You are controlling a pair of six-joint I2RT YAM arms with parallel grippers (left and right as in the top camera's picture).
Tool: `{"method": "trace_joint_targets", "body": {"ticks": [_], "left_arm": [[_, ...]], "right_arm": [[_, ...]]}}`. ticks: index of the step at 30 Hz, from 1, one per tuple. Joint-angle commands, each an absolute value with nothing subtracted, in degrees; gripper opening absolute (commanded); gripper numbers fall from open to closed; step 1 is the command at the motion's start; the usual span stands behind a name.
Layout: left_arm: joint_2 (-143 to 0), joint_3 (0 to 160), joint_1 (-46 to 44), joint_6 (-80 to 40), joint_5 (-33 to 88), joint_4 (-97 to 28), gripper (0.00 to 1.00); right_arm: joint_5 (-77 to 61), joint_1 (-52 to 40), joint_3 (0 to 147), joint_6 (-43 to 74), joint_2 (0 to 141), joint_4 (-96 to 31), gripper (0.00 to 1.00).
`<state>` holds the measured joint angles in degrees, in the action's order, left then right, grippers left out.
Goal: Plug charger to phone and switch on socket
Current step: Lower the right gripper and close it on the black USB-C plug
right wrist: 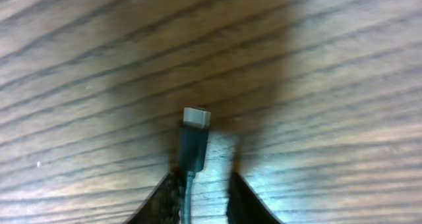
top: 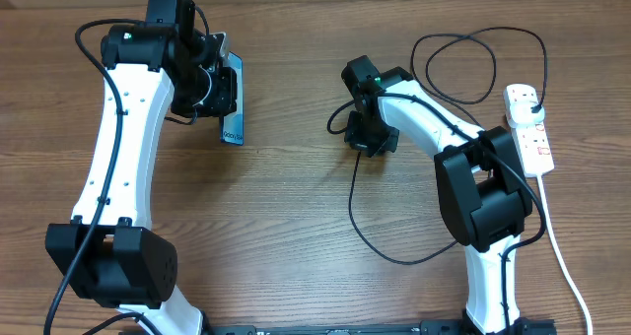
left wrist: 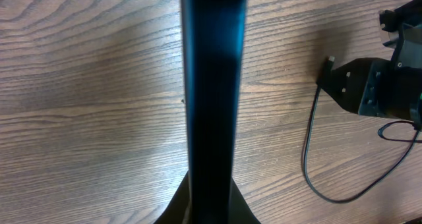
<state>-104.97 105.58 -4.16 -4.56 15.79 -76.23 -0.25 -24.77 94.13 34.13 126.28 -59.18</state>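
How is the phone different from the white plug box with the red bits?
The phone is dark and blue; the power strip is white with red marks. The phone is held up on its edge by the left gripper; the power strip lies flat on the table. The power strip has a black plug in it; the phone has none. Both are oblong.

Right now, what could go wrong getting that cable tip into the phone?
The plug tip sits off to one side between the fingers of the right gripper, with a gap beside it; it might twist or slip on contact.
The port of the phone shows in no view; a misaligned push could shove the phone askew in the left gripper.
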Motion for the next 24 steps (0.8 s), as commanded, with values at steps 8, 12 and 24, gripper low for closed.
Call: {"method": "trace_joint_targets", "body": {"ticks": [8, 12, 24], "left_arm": [[-104.7, 106.1, -4.5, -5.4, 16.1, -75.8, 0.04], [-104.7, 106.1, -4.5, -5.4, 16.1, -75.8, 0.04], [-104.7, 106.1, -4.6, -5.4, 16.1, -75.2, 0.04]], "right_arm": [[-0.9, -24.8, 93.8, 34.0, 129.1, -58.2, 0.12], [-0.9, -24.8, 93.8, 34.1, 129.1, -57.6, 0.12], [-0.6, -24.7, 93.8, 34.1, 129.1, -57.3, 0.08]]}}
